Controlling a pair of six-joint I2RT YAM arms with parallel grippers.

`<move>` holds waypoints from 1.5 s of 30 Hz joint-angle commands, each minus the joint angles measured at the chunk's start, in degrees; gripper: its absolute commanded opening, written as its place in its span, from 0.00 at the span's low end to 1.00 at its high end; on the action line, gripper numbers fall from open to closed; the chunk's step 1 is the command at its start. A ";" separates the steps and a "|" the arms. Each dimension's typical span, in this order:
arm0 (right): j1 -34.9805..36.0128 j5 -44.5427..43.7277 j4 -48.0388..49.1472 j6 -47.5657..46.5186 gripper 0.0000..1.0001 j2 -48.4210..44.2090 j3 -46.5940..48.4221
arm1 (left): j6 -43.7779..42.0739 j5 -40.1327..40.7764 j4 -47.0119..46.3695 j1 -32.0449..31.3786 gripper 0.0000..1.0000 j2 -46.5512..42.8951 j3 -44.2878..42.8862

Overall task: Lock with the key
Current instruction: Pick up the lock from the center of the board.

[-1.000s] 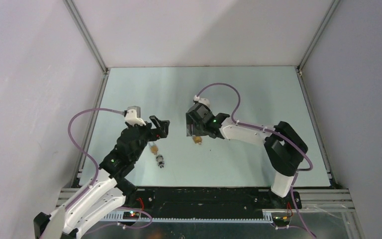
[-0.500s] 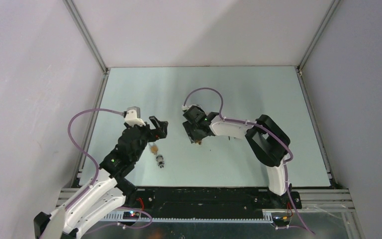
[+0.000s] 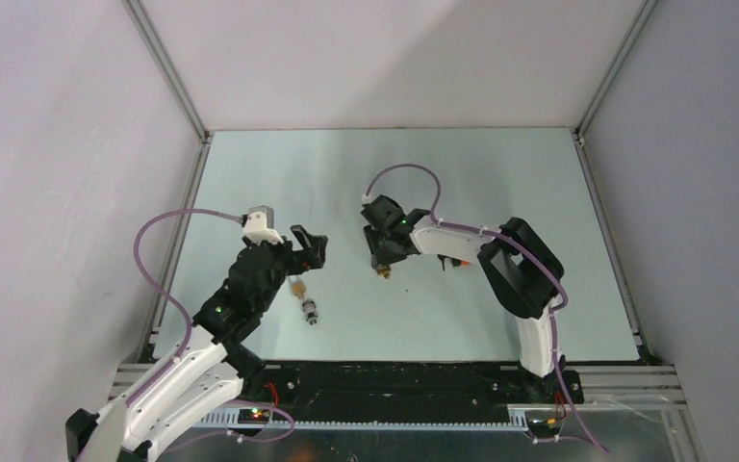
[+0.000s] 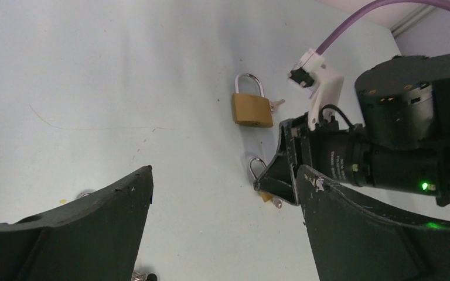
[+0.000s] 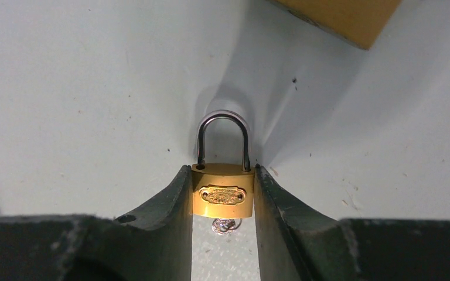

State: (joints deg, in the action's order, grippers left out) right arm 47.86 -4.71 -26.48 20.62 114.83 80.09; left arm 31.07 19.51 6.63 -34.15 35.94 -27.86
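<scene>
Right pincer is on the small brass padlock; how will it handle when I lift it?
The padlock looks solid brass, so it is probably rigid and heavy for its size. The right pincer meets its flat sides, but smooth metal may slip. The key at its base might wobble.

No text, number or brand I can read anywhere.
Small padlock (image 5: 222,175) in my right wrist view: oval badge (image 5: 222,195) stamped on brass face, raised lettering inside, too fine and blurred to make out.
Larger padlock (image 4: 251,109) in my left wrist view: brass face too small to tell any marking.
</scene>
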 commanded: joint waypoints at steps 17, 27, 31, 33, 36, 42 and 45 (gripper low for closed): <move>-1.95 9.28 30.31 47.09 0.18 -25.03 -19.30 | -3.09 -14.49 -20.04 -5.13 0.89 14.66 1.82; -0.16 8.92 35.80 59.17 0.18 -26.86 -22.75 | 1.63 -5.82 -29.75 -6.73 0.75 16.65 5.19; 0.12 7.91 37.10 62.24 0.18 -27.79 -24.05 | 2.78 -4.58 -31.78 -7.45 0.62 17.42 6.36; 0.15 7.77 37.65 63.48 0.18 -27.99 -24.38 | 3.11 -4.46 -32.55 -7.70 0.58 17.80 6.82; 0.24 8.08 38.35 65.21 0.18 -27.69 -24.48 | 3.23 -4.30 -33.52 -8.21 0.56 18.51 6.99; 0.57 9.24 38.26 67.37 0.17 -27.37 -24.47 | 3.10 -4.60 -34.46 -8.55 0.47 20.54 6.77; 0.56 9.96 37.99 67.30 0.18 -27.61 -24.51 | 1.93 -4.72 -34.77 -8.59 0.32 20.73 6.65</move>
State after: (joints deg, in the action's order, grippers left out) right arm 48.05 4.51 8.47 85.95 89.54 55.18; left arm 33.85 13.19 -25.45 -42.41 56.29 -21.08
